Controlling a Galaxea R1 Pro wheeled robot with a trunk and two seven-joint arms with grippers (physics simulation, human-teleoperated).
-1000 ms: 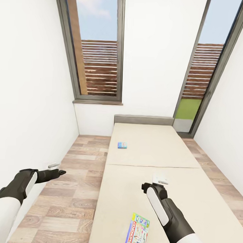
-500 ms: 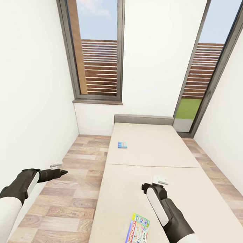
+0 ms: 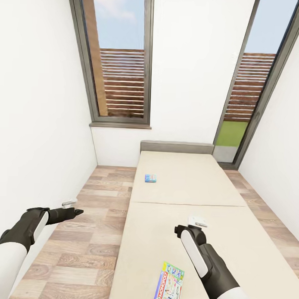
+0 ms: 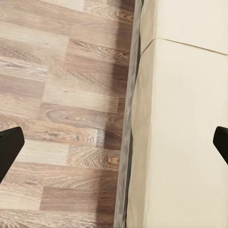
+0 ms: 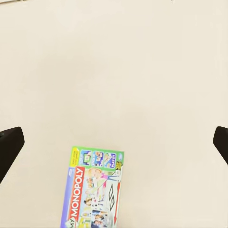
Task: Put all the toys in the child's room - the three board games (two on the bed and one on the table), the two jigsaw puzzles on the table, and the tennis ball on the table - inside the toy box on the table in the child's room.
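I have the large board game (image 3: 169, 284) flat on the near half of the bed (image 3: 181, 228), its long axis running roughly toward the headboard, leaning slightly right. The small blue board game (image 3: 150, 178) lies on the far half near the left edge. My right gripper (image 3: 197, 221) hovers over the mattress, jaws apart; my left gripper (image 3: 70, 209) hangs over the floor (image 3: 77, 250), also spread.

The bed (image 3: 186, 202) is plain beige with a grey headboard (image 3: 177, 147). The near board game (image 3: 169, 284) is pale green with a red title band and busy multicoloured pictures; the far one (image 3: 150, 178) is blue. The floor (image 3: 84, 233) is brown wood-plank; walls (image 3: 34, 119) are white; window frames (image 3: 147, 59) dark grey.
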